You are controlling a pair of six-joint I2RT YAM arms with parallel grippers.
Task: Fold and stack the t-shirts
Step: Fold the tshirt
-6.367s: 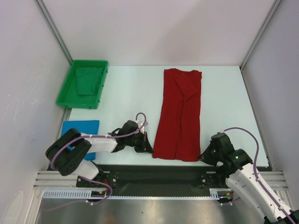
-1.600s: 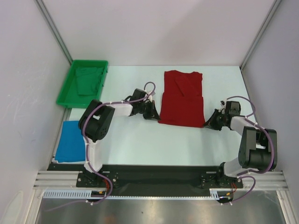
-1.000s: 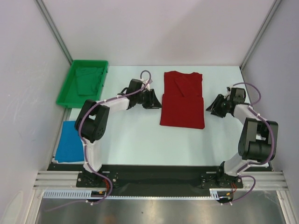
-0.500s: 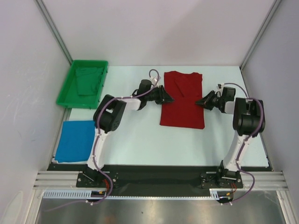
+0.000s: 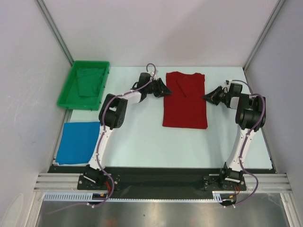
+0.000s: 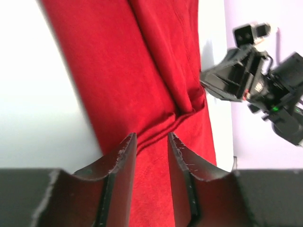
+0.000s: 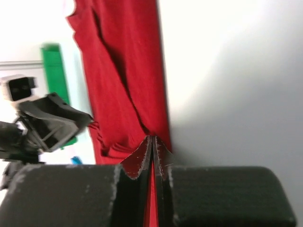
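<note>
One red shirt (image 5: 184,101) on the bench (image 5: 137,137), right claw (image 5: 205,97) pinching its edge, left claw (image 5: 166,90) half spread over the opposite edge, blue shirt (image 5: 78,142) well apart.

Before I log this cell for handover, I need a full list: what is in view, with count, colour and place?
red t-shirt: 1, deep red, folded, far centre of the table
blue t-shirt: 1, bright blue, folded flat, near left edge of the table
tray: 1, green, far left corner
cloth: 1, green, lying in the tray
table: 1, white, under everything
left arm: 1, black and white, at the red t-shirt's left edge, jaws apart
right arm: 1, black and white, jaws shut on the red t-shirt's right edge
</note>
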